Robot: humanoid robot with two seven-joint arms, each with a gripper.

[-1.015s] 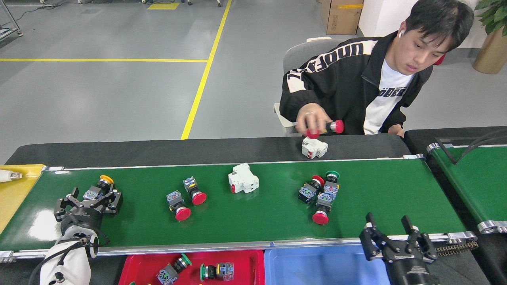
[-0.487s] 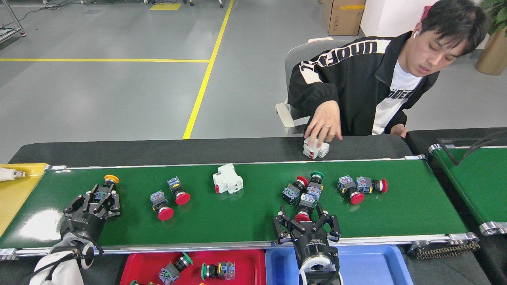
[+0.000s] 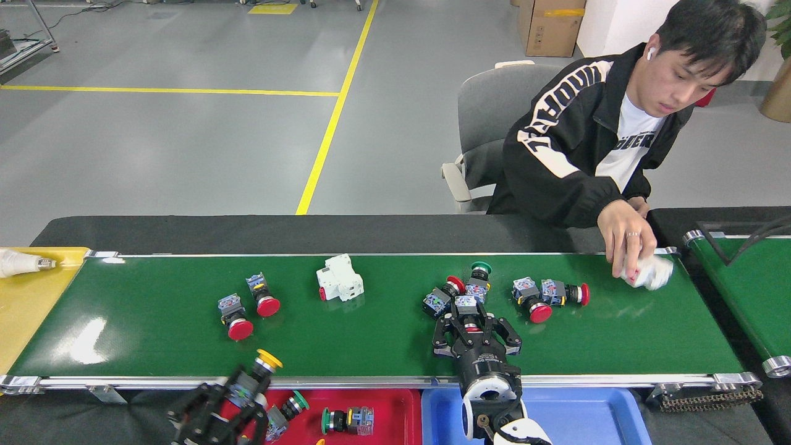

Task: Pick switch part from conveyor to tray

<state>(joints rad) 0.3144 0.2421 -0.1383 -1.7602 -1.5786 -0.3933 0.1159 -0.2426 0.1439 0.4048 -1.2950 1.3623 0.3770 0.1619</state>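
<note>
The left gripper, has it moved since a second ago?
Yes. The left gripper, shut on the yellow-capped switch, has left the conveyor, crossing its near rail to hang over the red tray.

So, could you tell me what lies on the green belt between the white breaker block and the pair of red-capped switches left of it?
Nothing: in the head view, only bare glossy dark-green conveyor belt separates the white breaker block from the two red-capped push-button switches.

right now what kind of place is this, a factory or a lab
Probably a factory-style sorting cell, perhaps a training mock-up: a green conveyor carrying push-button switch parts, red and blue sorting trays along its near edge, and yellow lane lines painted on a grey workshop floor.
</note>
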